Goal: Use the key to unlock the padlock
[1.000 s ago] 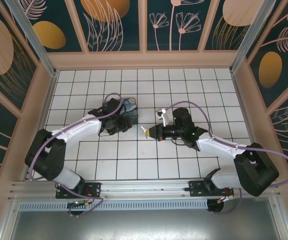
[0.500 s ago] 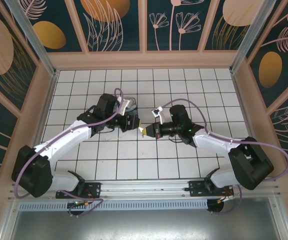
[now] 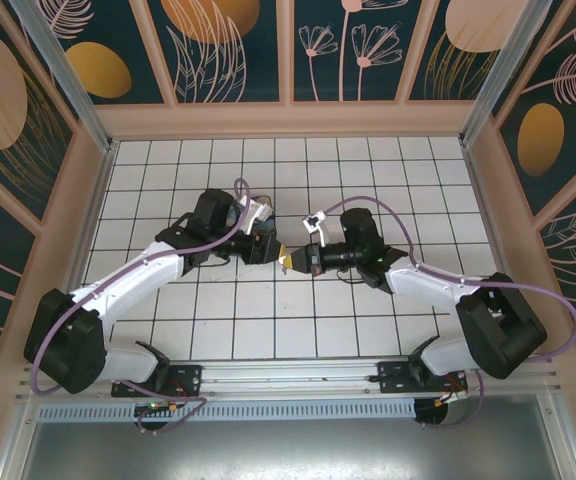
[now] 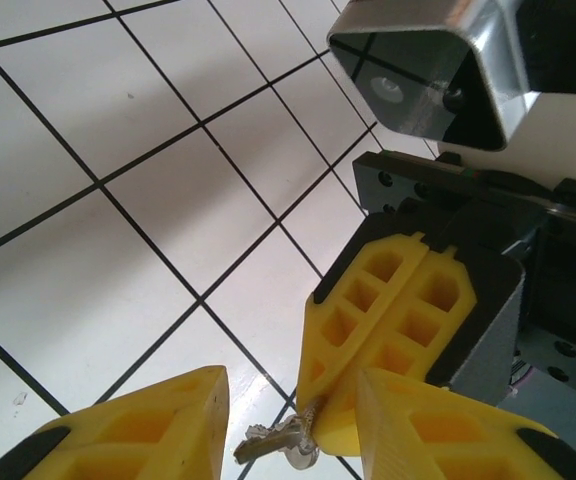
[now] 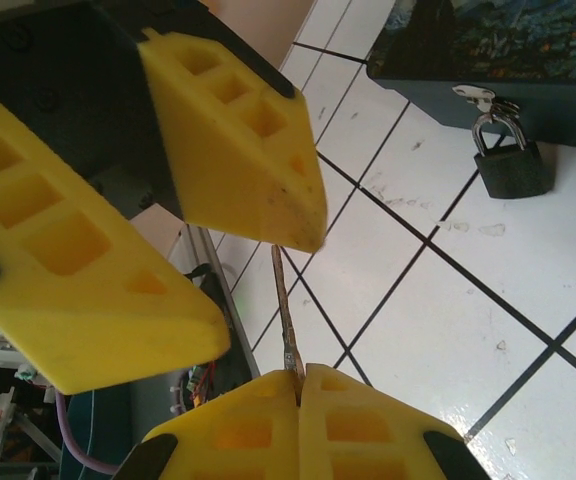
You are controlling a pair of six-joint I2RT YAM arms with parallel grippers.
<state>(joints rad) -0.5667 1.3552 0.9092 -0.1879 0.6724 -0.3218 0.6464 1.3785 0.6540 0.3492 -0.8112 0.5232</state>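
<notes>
The left claw (image 4: pixel 290 405) has moved in, half open around the key (image 5: pixel 282 300) pinched by the shut right claw (image 5: pixel 300 376): probably a handover is starting.

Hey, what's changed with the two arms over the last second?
The left gripper swung right, from beside the blue box to meet the right gripper tip to tip; its open jaws now flank the key. The right gripper edged slightly left. It stays shut on the key.
</notes>
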